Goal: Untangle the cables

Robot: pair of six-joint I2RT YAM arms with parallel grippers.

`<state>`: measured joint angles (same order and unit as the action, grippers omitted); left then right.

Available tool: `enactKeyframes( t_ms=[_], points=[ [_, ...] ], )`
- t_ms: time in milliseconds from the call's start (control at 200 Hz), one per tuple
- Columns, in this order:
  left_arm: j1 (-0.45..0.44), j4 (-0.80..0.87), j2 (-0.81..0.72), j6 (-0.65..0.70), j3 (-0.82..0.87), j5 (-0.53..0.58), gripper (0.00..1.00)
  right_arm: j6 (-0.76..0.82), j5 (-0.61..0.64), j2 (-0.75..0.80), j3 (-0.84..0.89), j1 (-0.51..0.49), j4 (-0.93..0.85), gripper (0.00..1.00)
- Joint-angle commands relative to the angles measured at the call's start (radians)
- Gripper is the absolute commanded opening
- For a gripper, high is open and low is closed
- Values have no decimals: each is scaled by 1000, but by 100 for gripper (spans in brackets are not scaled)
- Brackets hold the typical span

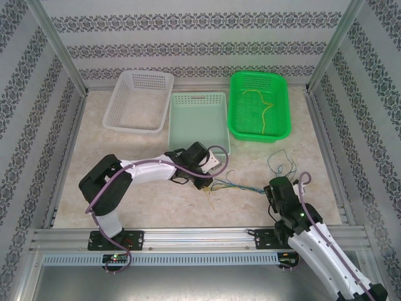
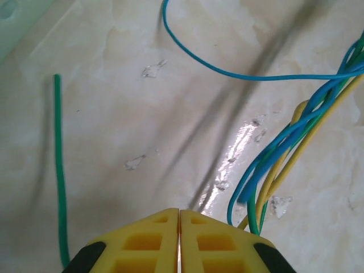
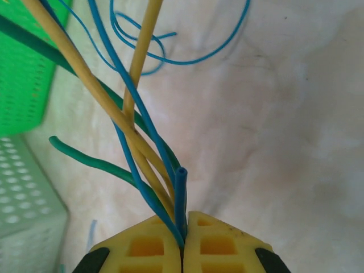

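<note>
Because each strand is thin, light and limp, the cables [image 1: 235, 185] should trail and sag rather than keep a shape. Their smooth plastic jackets look likely to slip through a loose pinch. The best hold is probably near a free end or just outside the twist, one strand at a time, not on the tangle itself.

Item: bundle of round, plastic-coated wires in yellow, blue and dark green. It lies on the table [image 1: 125, 143] at lower centre of the top view, stretched between the left gripper [image 1: 202, 180] and the right gripper [image 1: 268, 189]. Blue loops [image 1: 279, 164] spill out just above the right gripper. One yellow cable [image 1: 268, 106] lies well apart, inside the green basket [image 1: 285, 116] at upper right.

Right gripper: yellow pads [image 3: 148, 244] clamped on the bundle. Blue and yellow strands run into the seam at bottom centre of the right wrist view. A cut blue end [image 3: 181, 173] stands just above the seam. The strands wind round one another there.

Left gripper: pads [image 2: 142, 244] pressed together, with no wire seen between them. The twisted bundle runs down the right of the left wrist view, and a single green wire [image 2: 57, 170] runs down the left.

Also present: white basket [image 1: 135, 128] and pale green tray [image 1: 198, 96], both perforated plastic. The table surface is glossy, marbled beige.
</note>
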<state>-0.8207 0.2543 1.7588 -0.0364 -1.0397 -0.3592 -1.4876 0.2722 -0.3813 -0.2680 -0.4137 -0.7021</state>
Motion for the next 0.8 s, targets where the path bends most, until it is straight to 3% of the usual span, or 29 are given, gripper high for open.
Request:
enactKeyframes(
  t_ms=[0, 90, 135, 220, 310, 355, 415, 485, 515, 565, 724, 794],
  points=[
    [-13, 69, -33, 1, 24, 86, 10, 132, -48, -116, -110, 19, 23, 15],
    [-12, 65, -75, -13, 42, 131, 21, 187, -64, -204, -138, 25, 53, 23],
    [-12, 59, -102, -20, 47, 144, 33, 202, -71, -230, -146, 28, 72, 26],
    [-12, 72, -150, -14, 43, 165, 47, 235, -78, -254, -164, 42, 61, 29],
    [-12, 95, -194, 8, 37, 188, 66, 273, -99, -250, -181, 62, 40, 51],
    [-12, 101, -215, 20, 36, 195, 74, 299, -118, -242, -189, 71, 36, 53],
    [-12, 108, -238, 21, 26, 219, 93, 330, -137, -230, -197, 77, 27, 57],
    [-12, 109, -261, 23, 7, 221, 95, 365, -151, -218, -207, 78, 12, 66],
    [-13, 105, -270, 24, -1, 213, 100, 380, -154, -216, -212, 77, 0, 67],
    [-12, 92, -278, 28, -17, 187, 100, 393, -152, -218, -222, 77, -29, 67],
    [-12, 69, -227, 31, -102, 84, 100, 398, -116, -252, -204, 89, -83, 65],
    [-12, 74, -185, 35, -143, 33, 100, 396, -129, -276, -176, 100, -50, 59]
  ],
)
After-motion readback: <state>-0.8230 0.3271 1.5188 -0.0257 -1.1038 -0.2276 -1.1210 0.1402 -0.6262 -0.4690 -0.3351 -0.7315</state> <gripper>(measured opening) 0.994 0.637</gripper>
